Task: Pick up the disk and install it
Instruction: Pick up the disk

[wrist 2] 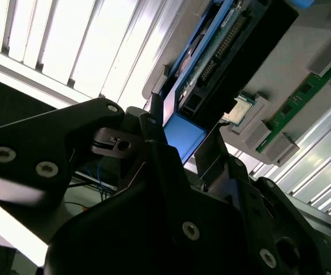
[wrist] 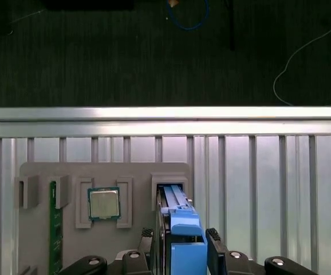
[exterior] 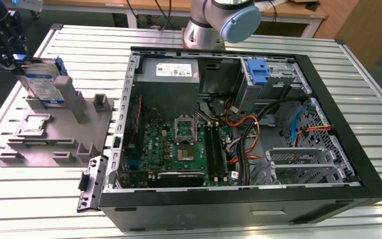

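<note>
The disk [exterior: 42,84] stands on edge in a slot of the grey holder [exterior: 65,134] at the exterior view's left; its silver face, blue-and-white label and blue side rails show. My gripper [exterior: 18,59] reaches it from the far left and sits over its upper end. In the first wrist view the fingers [wrist: 212,238] press on both sides of the disk [wrist: 185,229], whose lower end rests in the holder [wrist: 137,172]. The second wrist view shows the disk [wrist 2: 203,74] edge-on, running away from my gripper [wrist 2: 182,137].
A square processor chip [wrist: 103,203] and a green memory stick [wrist: 53,226] sit in other pockets of the holder. The open computer case [exterior: 244,124] lies to the exterior view's right, with a blue bracket [exterior: 260,72] in its far bay and a metal cage [exterior: 304,164] nearer.
</note>
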Tool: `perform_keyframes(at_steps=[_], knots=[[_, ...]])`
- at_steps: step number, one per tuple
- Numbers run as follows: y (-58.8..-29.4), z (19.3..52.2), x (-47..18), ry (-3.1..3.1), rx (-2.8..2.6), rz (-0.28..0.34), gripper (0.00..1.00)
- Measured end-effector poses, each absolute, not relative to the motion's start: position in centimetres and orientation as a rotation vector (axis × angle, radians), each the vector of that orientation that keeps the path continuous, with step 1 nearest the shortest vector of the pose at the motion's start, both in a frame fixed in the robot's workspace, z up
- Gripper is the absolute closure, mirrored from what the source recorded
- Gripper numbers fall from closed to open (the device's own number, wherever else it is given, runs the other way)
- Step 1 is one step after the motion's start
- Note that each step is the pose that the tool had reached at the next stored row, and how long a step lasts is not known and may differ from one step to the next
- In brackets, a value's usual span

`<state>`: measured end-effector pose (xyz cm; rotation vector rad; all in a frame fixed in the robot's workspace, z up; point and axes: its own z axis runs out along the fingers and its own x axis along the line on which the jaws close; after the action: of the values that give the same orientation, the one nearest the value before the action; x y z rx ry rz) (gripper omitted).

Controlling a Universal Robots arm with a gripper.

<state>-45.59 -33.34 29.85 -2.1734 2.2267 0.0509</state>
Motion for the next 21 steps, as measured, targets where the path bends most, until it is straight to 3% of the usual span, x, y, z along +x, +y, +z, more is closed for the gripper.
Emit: perform_keyframes(at_steps=[21], knots=[[-33.09,29.01,-45.85,2.231,-2.172,0.054,0.52]])
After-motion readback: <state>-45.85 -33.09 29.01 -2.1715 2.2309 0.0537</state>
